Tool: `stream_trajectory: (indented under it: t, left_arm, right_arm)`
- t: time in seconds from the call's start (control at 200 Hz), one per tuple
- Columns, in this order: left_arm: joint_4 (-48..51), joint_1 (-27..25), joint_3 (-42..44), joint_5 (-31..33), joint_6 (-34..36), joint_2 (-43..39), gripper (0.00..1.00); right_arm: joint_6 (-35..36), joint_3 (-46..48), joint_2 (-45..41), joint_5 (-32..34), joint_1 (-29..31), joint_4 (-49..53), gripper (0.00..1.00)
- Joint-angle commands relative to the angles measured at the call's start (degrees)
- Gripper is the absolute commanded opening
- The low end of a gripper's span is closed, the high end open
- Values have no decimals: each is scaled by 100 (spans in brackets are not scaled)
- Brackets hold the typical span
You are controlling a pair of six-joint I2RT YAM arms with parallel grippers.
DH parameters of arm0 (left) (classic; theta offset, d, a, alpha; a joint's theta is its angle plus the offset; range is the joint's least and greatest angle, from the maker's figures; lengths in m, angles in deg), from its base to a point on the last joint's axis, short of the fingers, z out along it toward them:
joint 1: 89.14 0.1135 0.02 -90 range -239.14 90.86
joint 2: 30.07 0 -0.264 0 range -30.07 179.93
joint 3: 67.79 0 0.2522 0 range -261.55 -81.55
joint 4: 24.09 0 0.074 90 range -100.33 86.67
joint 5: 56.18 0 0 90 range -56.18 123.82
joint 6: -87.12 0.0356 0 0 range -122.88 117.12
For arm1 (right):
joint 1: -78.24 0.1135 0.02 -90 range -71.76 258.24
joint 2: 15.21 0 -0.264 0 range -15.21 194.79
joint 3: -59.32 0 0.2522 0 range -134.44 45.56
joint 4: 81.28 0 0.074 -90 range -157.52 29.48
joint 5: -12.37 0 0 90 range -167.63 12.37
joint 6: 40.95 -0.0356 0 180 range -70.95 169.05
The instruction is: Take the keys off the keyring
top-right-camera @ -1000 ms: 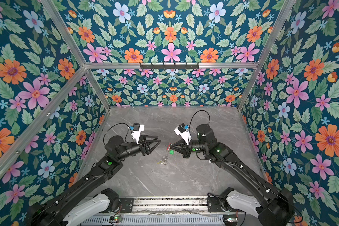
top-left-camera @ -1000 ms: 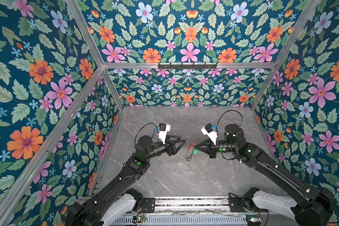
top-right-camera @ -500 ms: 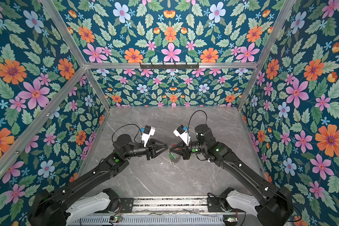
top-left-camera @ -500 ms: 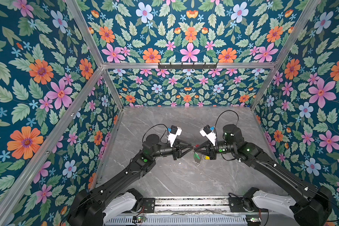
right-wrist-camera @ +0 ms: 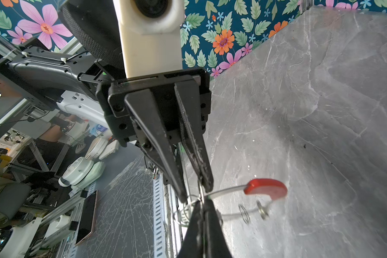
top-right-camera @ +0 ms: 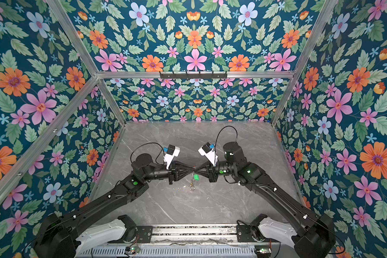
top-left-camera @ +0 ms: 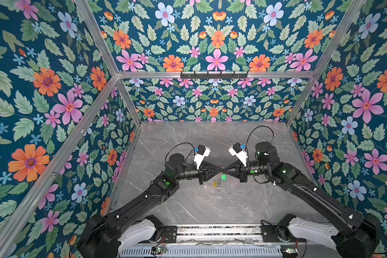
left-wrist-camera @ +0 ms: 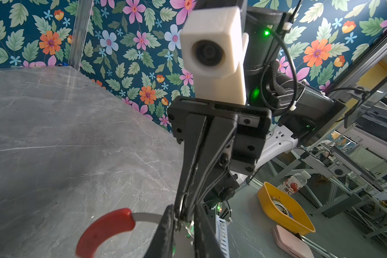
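Both grippers meet tip to tip above the middle of the table. My right gripper [top-left-camera: 224,172] [right-wrist-camera: 202,203] is shut on the keyring, pinching its thin grey hoop [right-wrist-camera: 226,191] beside the red sleeve [right-wrist-camera: 266,186] [left-wrist-camera: 105,232]. My left gripper [top-left-camera: 219,172] [left-wrist-camera: 183,214] has its jaws a narrow gap apart, straddling the hoop wire and the right gripper's tips. The keys hang below the tips, one with a green tag [top-left-camera: 223,177] [top-right-camera: 196,177] and one with a yellow tag [top-left-camera: 215,184]. Two small bare loops [right-wrist-camera: 244,213] sit on the hoop.
The grey marble table [top-left-camera: 199,201] is walled by floral panels on three sides, with a black hook rail [top-left-camera: 213,74] high at the back. Beyond the table's front edge lie a yellow bowl [left-wrist-camera: 284,212], a pink case [left-wrist-camera: 293,243] and a phone [right-wrist-camera: 86,217].
My left gripper has reached to the right up to the keyring and narrowed its jaws around it. The right gripper has stayed shut on the keyring, shifting slightly.
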Motion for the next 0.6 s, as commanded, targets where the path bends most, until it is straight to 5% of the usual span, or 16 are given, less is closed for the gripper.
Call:
stream_trajectory:
  t: [0.0, 0.24, 0.54, 0.595]
  left_arm:
    - [-371, 6, 16, -166, -51, -19, 15]
    - [-606, -7, 72, -128, -148, -11, 0]
    - [-1653, -12, 328, 6, -655, -15, 0]
    - [-1805, -11, 363, 58, -704, -31, 0]
  right_arm:
    - [-50, -37, -1, -60, 4, -239, 0]
    - [-84, -36, -18, -78, 9, -282, 0]
    - [-204, 54, -154, -87, 8, -537, 0]
    - [-243, 96, -231, -44, 9, -617, 9]
